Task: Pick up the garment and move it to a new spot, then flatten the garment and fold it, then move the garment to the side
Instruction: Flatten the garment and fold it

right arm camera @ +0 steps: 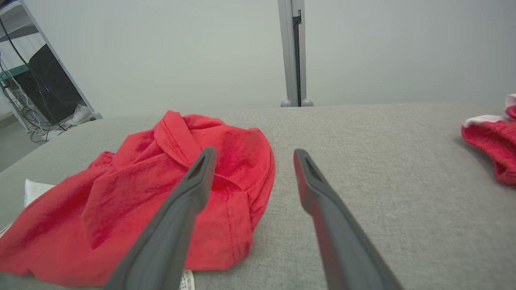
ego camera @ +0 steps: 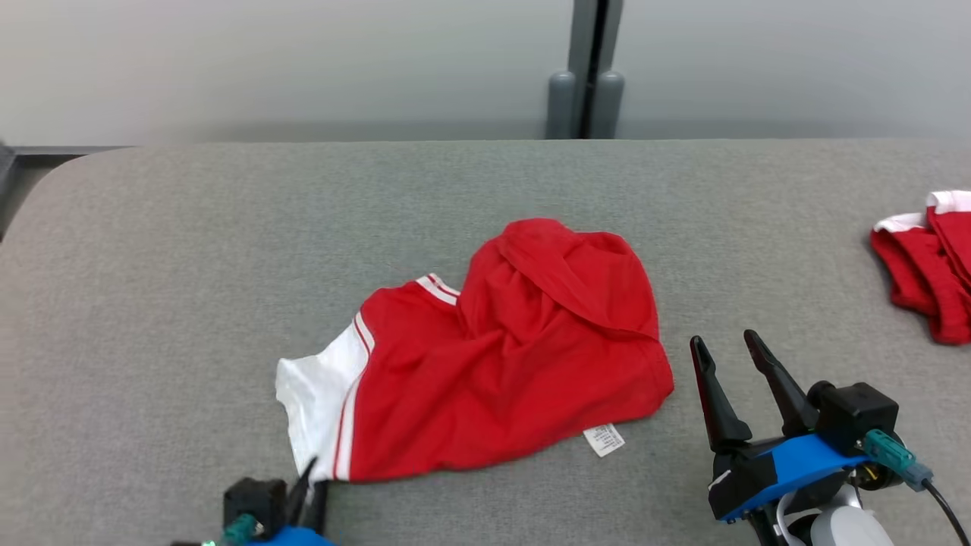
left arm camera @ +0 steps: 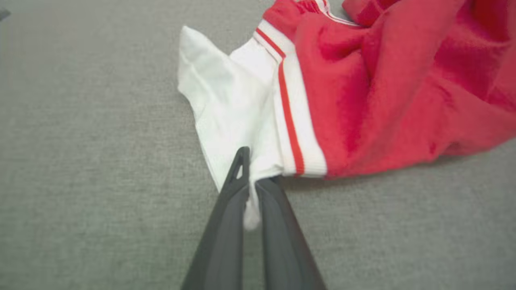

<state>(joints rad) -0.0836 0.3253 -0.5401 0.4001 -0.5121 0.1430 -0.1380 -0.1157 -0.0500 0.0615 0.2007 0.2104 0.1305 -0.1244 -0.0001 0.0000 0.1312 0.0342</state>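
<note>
1. Head view: the red garment (ego camera: 501,364), which has a white side panel, lies crumpled near the middle of the grey padded table (ego camera: 152,265). A white care label (ego camera: 604,439) sticks out at its near edge.
2. The left wrist view adds the detail of the grip. The left gripper (left arm camera: 252,177) is clamped on the garment's white corner, with a pinch of white cloth squeezed between the two dark fingers. From the head this gripper sits at the bottom edge, tips at that same corner, and the grip itself is hard to read there.
3. Left arm pose: low, with the fingers running nearly flat along the table and pointing into the garment.
4. Right gripper (ego camera: 722,338): fingers spread wide apart with nothing between them, just beside the garment's right edge. The fingers point away from the robot, leaning slightly left. It is probably hovering above the table — contact cannot be judged.
5. The right wrist view adds a rack with cables (right arm camera: 36,92) beyond the table's left end.
6. A second red-and-white garment (ego camera: 925,265) lies at the table's right edge — well apart from the first.
</note>
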